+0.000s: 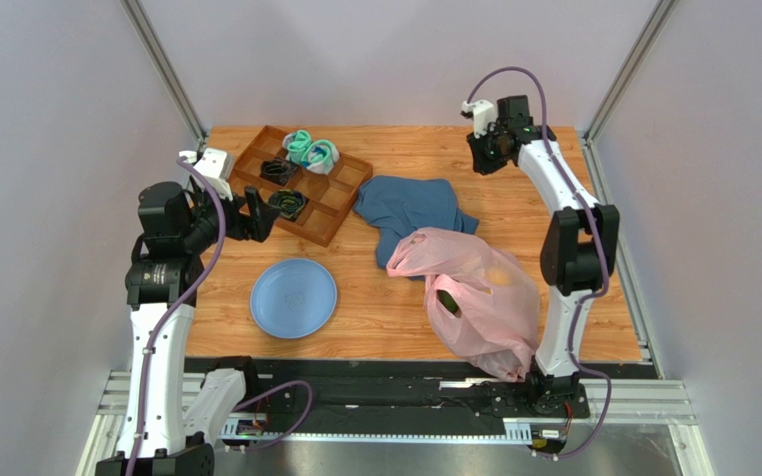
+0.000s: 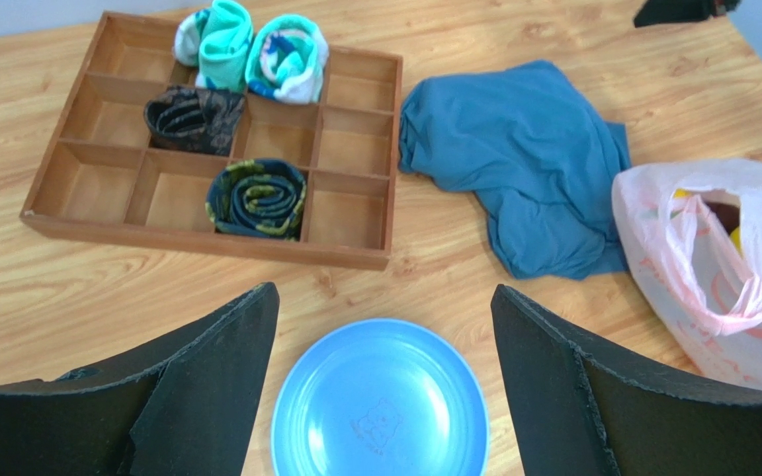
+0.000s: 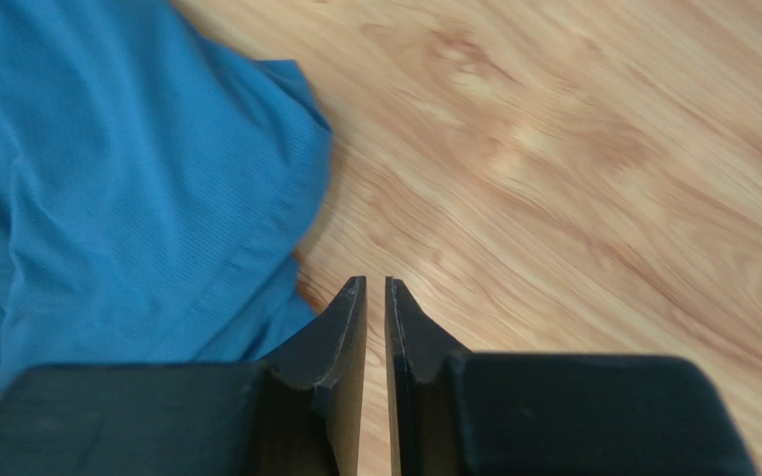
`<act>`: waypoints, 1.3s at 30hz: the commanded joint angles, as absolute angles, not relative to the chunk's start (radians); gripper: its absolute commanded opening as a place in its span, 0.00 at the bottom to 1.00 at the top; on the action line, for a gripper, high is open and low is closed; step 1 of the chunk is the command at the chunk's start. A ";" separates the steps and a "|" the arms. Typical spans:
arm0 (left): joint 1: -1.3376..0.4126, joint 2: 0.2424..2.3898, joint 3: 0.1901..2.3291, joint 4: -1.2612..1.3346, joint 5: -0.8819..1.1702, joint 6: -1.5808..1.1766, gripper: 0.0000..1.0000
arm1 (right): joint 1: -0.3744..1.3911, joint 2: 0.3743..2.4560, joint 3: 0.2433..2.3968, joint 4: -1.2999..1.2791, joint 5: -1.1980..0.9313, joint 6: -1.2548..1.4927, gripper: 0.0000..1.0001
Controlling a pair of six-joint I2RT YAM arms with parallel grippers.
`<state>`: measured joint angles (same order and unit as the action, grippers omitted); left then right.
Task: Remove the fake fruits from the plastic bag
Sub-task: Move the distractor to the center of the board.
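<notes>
Nearest the bases, on my right, the crinkly translucent pink plastic bag (image 1: 479, 297) slumps on the wooden table (image 1: 375, 327). A dark green avocado (image 1: 449, 300) and a round yellow fruit (image 1: 497, 275) show inside it. Left of it lies a round blue plate (image 1: 294, 297). My left gripper (image 2: 385, 297) hangs with its jaws spread wide. Farther back, my right gripper (image 3: 375, 283) has its jaws nearly together with nothing between them, beside the crumpled dark blue cloth (image 1: 417, 213).

Fake fruits (image 1: 449, 300) mostly hidden inside plastic bag (image 1: 479, 288): just a dark green blob and a yellowish one through the film, kinds unclear. Bag cropped right of left gripper (image 2: 385, 293). Plate (image 2: 380, 407) between its fingers cropped below. Cloth (image 3: 127, 188) left of right gripper (image 3: 375, 283) blurry and cropped.
</notes>
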<state>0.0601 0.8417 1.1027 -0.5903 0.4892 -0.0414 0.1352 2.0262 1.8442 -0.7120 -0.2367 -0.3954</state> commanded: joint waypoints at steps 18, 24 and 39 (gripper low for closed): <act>0.058 0.937 1.207 -0.788 0.417 0.112 0.86 | 0.200 2.658 2.542 -1.037 -0.007 -0.322 0.00; 0.058 0.940 1.172 -0.744 0.446 0.089 0.86 | 0.167 2.489 2.425 -0.773 -0.166 -0.279 0.01; -0.262 1.038 1.166 -0.689 0.723 0.046 0.99 | 0.164 1.315 1.847 -0.916 -0.642 -0.421 1.00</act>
<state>-0.1280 1.0019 1.1538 -0.7204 0.6235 0.0395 0.1703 1.6409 1.9938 -0.8501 -0.4145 -0.2916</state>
